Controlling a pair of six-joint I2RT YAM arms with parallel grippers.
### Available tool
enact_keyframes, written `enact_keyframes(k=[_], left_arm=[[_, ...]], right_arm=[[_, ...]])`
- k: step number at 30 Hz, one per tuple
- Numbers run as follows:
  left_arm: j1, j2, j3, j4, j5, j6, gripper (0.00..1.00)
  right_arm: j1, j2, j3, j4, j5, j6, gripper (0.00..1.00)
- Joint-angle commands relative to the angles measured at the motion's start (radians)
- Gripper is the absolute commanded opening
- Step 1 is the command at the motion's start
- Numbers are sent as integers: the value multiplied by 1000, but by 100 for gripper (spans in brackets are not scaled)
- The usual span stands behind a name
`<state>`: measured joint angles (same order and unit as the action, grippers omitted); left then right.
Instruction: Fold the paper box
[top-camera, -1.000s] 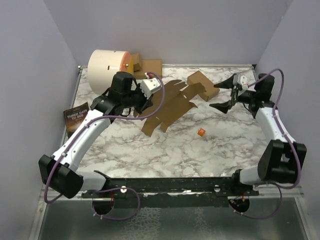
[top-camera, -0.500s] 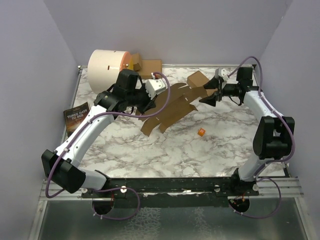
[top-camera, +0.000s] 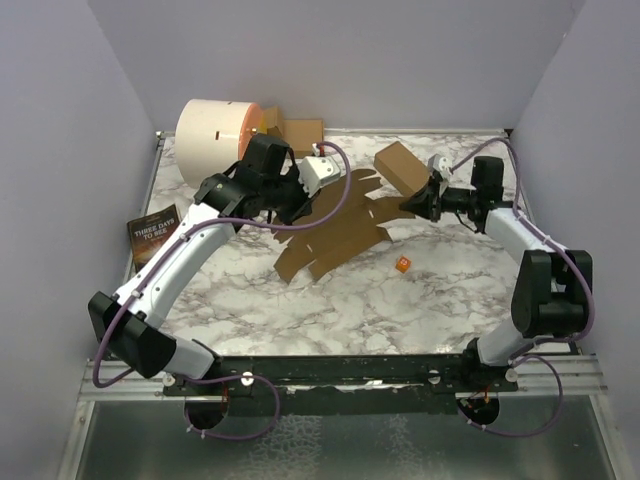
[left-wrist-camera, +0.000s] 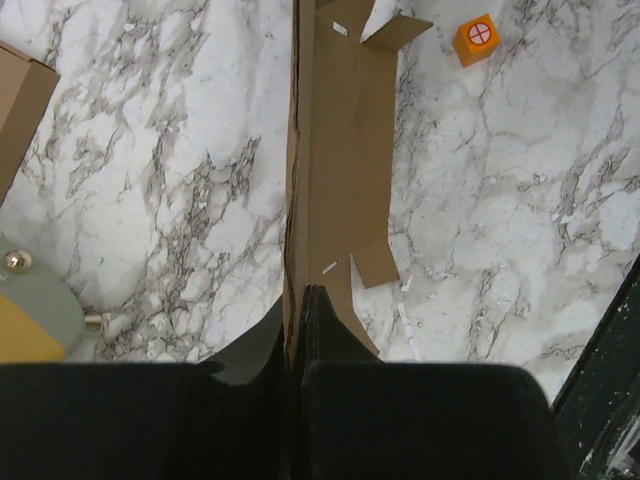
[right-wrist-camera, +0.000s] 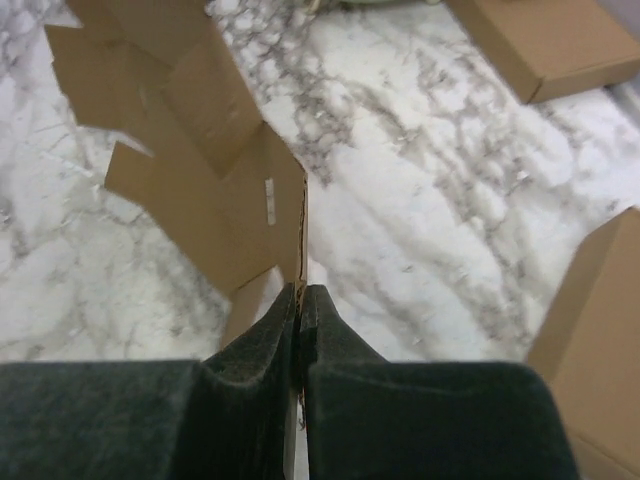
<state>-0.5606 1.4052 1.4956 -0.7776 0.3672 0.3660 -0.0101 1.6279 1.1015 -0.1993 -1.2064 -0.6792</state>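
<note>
Both pairs of my jaws are pressed tight on the flat cardboard box blank (top-camera: 335, 228), each pinching an edge with no gap showing. From my left gripper (left-wrist-camera: 298, 305) the blank's long axis runs straight ahead, with the sheet mostly right of the pinched edge. From my right gripper (right-wrist-camera: 300, 298) it spreads ahead and to the left. Neither arm is nearer, as the blank spans between them. I judge the next fold must hinge along that line.
</note>
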Motion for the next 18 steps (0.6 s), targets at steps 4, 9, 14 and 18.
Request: enact_keyframes(k=[4,9,14,18], left_arm=[[-58,19,75,-73,-104,-63,0],[-123,18,65,-85,-143,-100,0],[-183,22,18,-77,-172,-148,0],[-197,31,-26,-61,-169,-184,0]], right_arm=[[49,-144,-391,692,147,574,1],[107,-140,-475,856,249,624,1],[119,-106,-496,874,261,609,1],[119,-125,-525,871,226,596,1]])
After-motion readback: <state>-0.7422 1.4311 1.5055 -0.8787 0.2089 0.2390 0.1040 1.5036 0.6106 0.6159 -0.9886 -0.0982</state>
